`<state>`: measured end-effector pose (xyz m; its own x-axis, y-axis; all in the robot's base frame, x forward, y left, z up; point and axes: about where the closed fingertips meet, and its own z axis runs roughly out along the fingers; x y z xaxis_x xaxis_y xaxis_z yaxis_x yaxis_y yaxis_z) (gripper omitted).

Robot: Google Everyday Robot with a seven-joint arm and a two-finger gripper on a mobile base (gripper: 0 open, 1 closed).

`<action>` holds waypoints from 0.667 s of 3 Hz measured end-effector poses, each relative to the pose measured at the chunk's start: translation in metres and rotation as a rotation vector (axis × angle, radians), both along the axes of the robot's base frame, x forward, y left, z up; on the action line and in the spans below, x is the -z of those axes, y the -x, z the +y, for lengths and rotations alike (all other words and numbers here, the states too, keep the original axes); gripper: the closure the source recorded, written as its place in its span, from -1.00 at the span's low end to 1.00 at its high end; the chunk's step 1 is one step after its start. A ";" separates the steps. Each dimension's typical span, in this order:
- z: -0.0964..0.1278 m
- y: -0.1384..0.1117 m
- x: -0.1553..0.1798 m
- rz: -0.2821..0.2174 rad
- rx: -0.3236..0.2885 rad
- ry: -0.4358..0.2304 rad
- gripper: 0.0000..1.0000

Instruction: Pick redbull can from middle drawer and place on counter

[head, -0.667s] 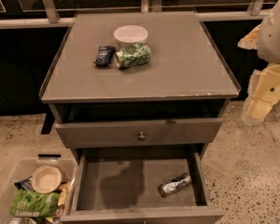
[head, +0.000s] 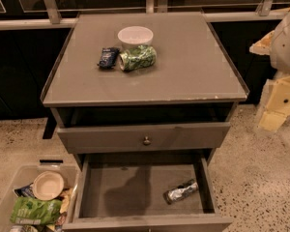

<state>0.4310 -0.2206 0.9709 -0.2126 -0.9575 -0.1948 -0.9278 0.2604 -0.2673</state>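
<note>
Redbull can (head: pixel 181 191) on its side on the floor of the middle drawer (head: pixel 121 187), toward the right front corner, near the right wall but not touching it. Points diagonally, 1 end toward the front, the other toward the right wall. Silver with dark patches. Nothing else on the drawer floor beside it.

Middle drawer pulled well out at the bottom of the cabinet. Above it, 1 grey drawer front (head: pixel 101 138) with a small round knob (head: pixel 146 140), standing slightly forward of the cabinet body.

On the desk (head: pixel 198 76), toward the back left: 1 white bowl (head: pixel 135 35) upright, 1 green can (head: pixel 137 58) on its side just in front of the bowl, and 1 small dark blue packet (head: pixel 108 58) just left of the green can, close enough to seem touching.

Hand (head: pixel 278 103) at the far right edge of the view, beside the desk's right side and above its top, well apart from the redbull can and from the drawer. Fully open, nothing in its grasp.

At the lower left, on the speckled floor (head: pixel 261 178), 1 clear plastic bin (head: pixel 5 197) with a pale bowl (head: pixel 47 185) and a green bag (head: pixel 36 210) inside.
</note>
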 end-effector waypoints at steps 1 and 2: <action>0.001 0.030 0.008 -0.076 -0.054 0.021 -1.00; 0.011 0.077 0.021 -0.182 -0.112 0.020 -1.00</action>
<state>0.3540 -0.2094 0.9501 -0.0682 -0.9772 -0.2009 -0.8867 0.1517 -0.4368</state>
